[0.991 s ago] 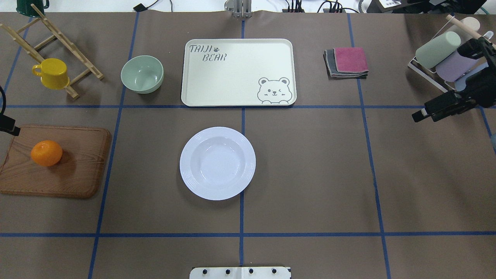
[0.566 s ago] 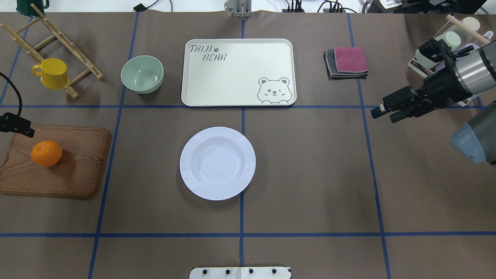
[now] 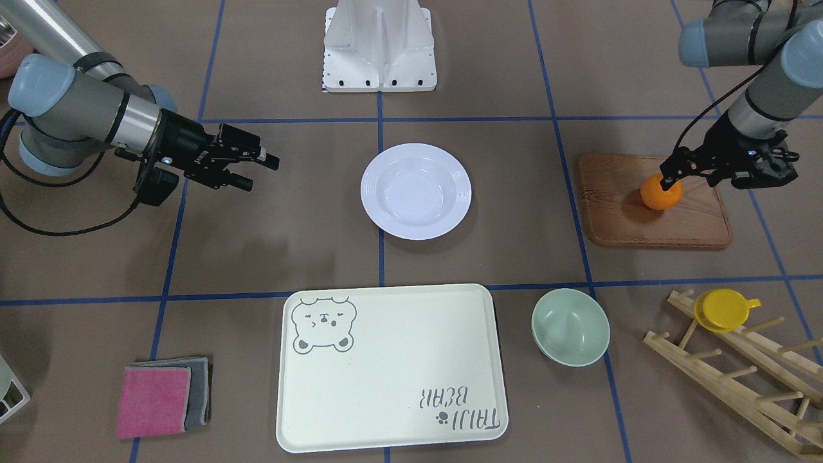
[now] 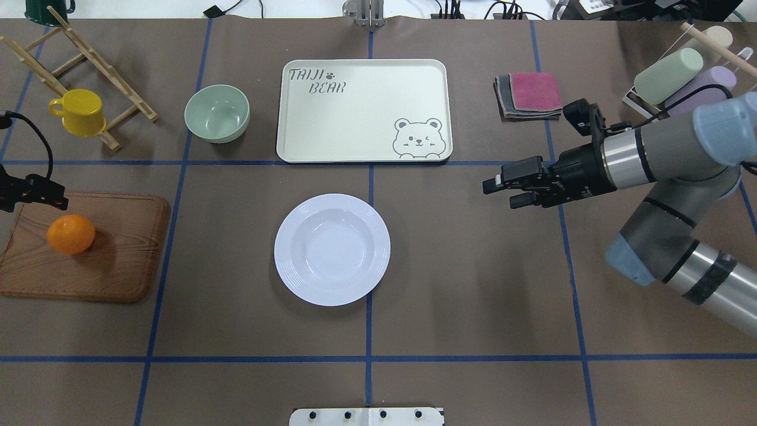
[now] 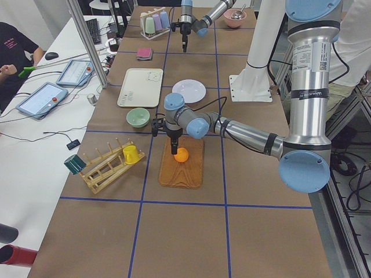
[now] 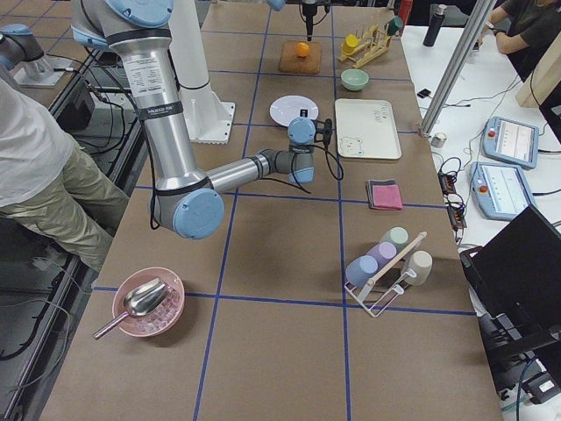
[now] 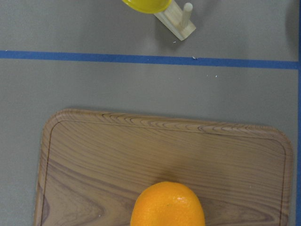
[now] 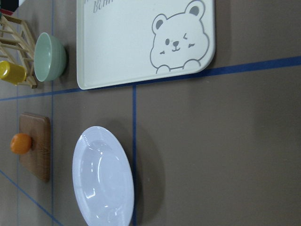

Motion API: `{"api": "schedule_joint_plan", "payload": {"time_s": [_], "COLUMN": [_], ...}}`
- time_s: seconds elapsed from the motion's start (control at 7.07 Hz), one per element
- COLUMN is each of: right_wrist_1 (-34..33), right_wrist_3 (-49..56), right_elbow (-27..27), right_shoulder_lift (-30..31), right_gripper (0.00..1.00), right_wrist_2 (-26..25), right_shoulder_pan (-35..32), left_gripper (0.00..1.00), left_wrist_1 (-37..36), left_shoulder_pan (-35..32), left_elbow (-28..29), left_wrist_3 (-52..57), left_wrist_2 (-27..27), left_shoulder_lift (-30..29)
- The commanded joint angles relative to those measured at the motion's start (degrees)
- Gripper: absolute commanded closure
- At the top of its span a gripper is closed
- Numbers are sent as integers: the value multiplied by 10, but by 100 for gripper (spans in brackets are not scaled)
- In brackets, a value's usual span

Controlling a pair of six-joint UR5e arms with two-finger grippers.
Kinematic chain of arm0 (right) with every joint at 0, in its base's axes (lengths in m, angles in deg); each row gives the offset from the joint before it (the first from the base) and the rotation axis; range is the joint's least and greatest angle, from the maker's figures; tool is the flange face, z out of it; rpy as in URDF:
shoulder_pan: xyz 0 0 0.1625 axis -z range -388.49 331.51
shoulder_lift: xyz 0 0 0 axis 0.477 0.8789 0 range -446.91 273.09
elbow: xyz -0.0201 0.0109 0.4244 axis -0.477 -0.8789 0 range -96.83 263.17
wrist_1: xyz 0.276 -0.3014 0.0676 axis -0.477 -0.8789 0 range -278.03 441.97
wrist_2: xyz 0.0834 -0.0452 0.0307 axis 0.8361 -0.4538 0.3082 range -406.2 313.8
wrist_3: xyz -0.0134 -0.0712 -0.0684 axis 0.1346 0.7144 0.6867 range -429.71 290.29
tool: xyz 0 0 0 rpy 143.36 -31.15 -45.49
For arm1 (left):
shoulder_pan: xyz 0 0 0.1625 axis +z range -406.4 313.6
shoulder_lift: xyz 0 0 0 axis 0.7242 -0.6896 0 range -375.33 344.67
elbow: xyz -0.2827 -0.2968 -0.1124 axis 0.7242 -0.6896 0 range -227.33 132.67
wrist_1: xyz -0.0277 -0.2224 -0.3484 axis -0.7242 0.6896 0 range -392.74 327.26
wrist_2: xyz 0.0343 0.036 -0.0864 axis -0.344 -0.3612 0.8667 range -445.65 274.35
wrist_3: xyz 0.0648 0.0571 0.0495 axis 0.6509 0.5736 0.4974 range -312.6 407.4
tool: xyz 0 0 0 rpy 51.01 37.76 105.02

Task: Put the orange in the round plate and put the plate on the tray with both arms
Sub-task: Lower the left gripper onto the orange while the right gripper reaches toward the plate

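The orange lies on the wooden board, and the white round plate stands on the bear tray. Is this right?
Not quite. The round plate stands on the table, apart from the tray, as the overhead exterior view shows. The orange does lie on the wooden board.

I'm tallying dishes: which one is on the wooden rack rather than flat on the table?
The yellow cup, perched on the wooden rack; the white plate and green bowl rest on the table.

orange (image 7: 167, 205): cut off by left wrist view's bottom edge | yellow cup (image 7: 146, 4): cut off at top edge | left gripper (image 3: 670, 175): fully open
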State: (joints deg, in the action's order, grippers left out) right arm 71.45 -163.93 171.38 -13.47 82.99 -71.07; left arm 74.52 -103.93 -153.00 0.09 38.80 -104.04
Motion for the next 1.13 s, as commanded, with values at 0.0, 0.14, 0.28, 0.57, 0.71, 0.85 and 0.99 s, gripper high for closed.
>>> {"api": "schedule_joint_plan", "payload": {"time_s": [0.0,0.14,0.28,0.57,0.71,0.85,0.99], "right_wrist_1": [12,13,13,13,13,13,13], "right_wrist_3": [-10,-10,-10,-11,-11,-11,-11], "right_elbow": [-2,-2,-1,-1,-1,0,1], "right_shoulder_lift": [-2,-2,-2,-2,-2,-2,-2], "right_gripper": [2,2,2,2,2,2,2], "right_wrist_2": [-42,-54,-60,-61,-61,-61,-68], "right_shoulder_pan": [28,39,43,48,48,48,51], "left_gripper": [1,1,1,1,1,1,1], "left_wrist_1": [34,57,60,61,68,71,80], "left_shoulder_pan": [10,10,11,30,44,49,49], "left_elbow": [34,52,55,55,56,60,61], "left_wrist_3": [-9,-9,-10,-30,-34,-38,-38], "left_wrist_2": [-1,-2,-2,-4,-25,-28,-28], "left_shoulder_lift": [-11,-8,-6,-5,-4,0,6]}}
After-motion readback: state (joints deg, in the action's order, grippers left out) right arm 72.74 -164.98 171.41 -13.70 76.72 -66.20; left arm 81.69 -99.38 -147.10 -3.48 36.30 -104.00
